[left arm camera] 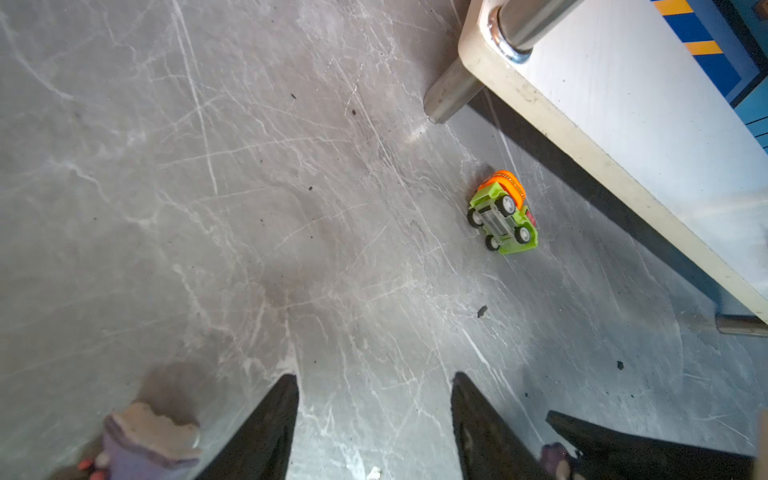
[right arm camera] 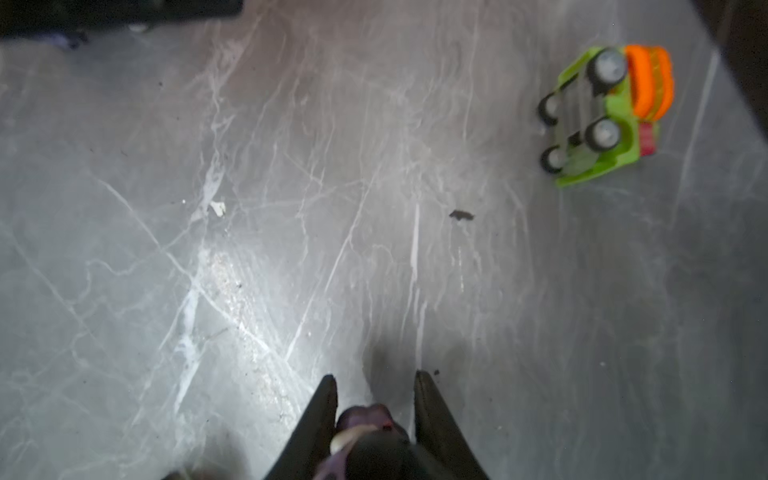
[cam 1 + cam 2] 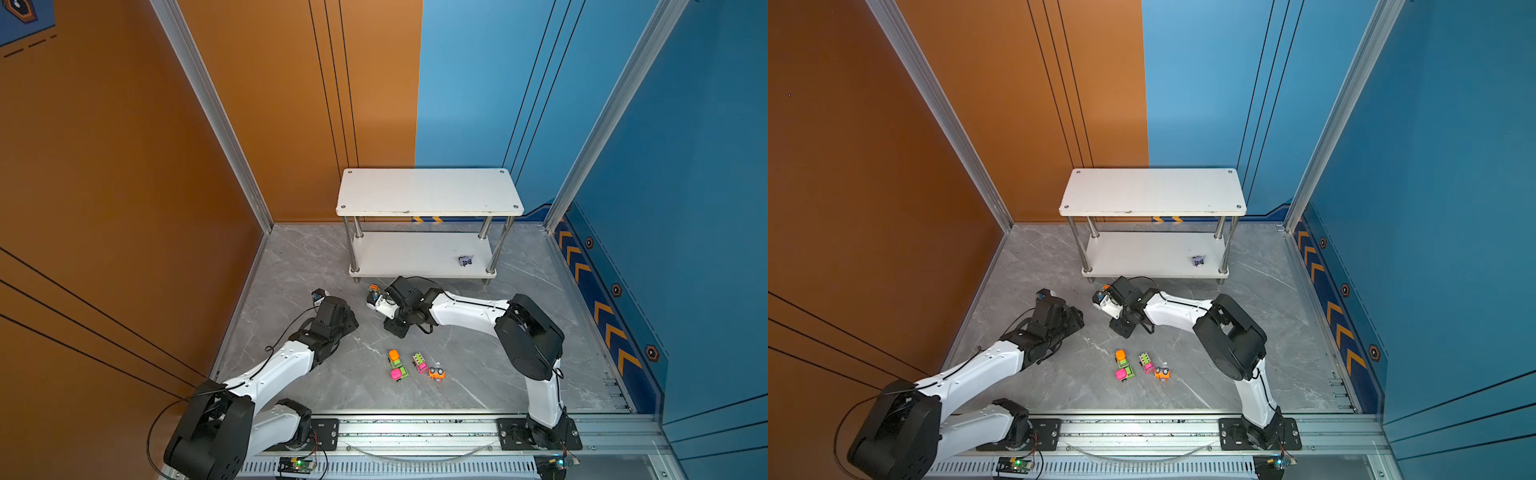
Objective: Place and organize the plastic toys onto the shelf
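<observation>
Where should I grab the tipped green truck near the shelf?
The green plastic toy truck with orange drum lies on its side, wheels sideways, so probably come from above and pinch the green chassis between underside and roof.

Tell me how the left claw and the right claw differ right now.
The left claw has its jaws wide apart; the right claw has them narrow. The left claw holds nothing, only grey floor inside it; the right claw grips a lilac-and-black figurine. Both point down at the grey floor near the tipped green car.
</observation>
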`<state>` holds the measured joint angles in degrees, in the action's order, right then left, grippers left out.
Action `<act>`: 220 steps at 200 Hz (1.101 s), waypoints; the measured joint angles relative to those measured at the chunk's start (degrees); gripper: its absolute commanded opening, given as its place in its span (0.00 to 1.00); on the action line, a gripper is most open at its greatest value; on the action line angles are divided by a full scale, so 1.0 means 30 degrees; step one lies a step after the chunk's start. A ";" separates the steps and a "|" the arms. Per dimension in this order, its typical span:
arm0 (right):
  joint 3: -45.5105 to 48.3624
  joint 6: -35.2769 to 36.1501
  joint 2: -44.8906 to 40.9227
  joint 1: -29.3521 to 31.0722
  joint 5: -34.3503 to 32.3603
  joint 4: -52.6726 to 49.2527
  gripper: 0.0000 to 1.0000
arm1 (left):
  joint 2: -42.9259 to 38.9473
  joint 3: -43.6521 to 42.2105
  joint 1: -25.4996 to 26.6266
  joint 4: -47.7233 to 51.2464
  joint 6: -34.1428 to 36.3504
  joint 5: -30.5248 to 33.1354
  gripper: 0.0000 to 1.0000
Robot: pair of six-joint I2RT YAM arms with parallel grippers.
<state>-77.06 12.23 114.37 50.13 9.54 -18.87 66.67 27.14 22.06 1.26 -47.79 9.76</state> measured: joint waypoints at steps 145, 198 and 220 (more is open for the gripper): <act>0.2404 -0.1217 -0.0867 -0.0415 -0.1035 0.2331 0.61 | -0.0197 -0.0007 0.0000 0.0073 0.0000 -0.0007 0.63; 0.3854 -0.2528 -0.3861 -0.0962 -0.0015 0.2521 0.63 | -0.0197 -0.0007 0.0000 0.0073 0.0000 -0.0080 0.63; 0.4277 -0.3045 -0.4546 -0.0962 0.0423 0.2521 0.63 | -0.0197 -0.0007 -0.0015 0.0073 0.0000 -0.0102 0.63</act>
<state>-64.23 3.09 100.73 47.24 10.81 -11.31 66.08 27.11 22.02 1.48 -47.79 9.45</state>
